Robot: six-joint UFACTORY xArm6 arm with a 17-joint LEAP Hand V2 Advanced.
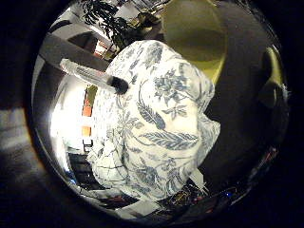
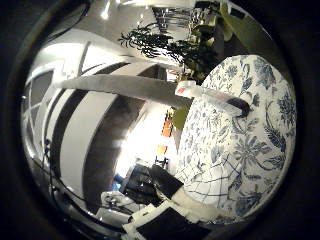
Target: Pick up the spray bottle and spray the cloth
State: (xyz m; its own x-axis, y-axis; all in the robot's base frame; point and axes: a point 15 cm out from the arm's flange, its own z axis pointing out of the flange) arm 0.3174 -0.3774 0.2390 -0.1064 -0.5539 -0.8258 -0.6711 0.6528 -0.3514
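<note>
- We see the cloth (image 1: 156, 123), white with blue flowers, close under our palm on a dark table (image 1: 242, 95).
- The bottle (image 1: 92, 75), clear with a dark cap, stands on the cloth at about 10 o'clock.
- We cannot tell how our hand is set.
- The bottle stands on end and could tip over if we bump it.

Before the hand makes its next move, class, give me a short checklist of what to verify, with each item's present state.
1. Spray bottle in view: ok, a slim clear bottle with a dark end.
2. Bottle stands on the cloth: ok, its dark end rests on the blue-and-white floral fabric.
3. Cloth close to the palm: ok, it fills much of the little finger side view.
4. Hand holds the bottle: cannot tell, no part of it shows.
5. Nozzle aimed at the cloth: cannot tell.
</note>
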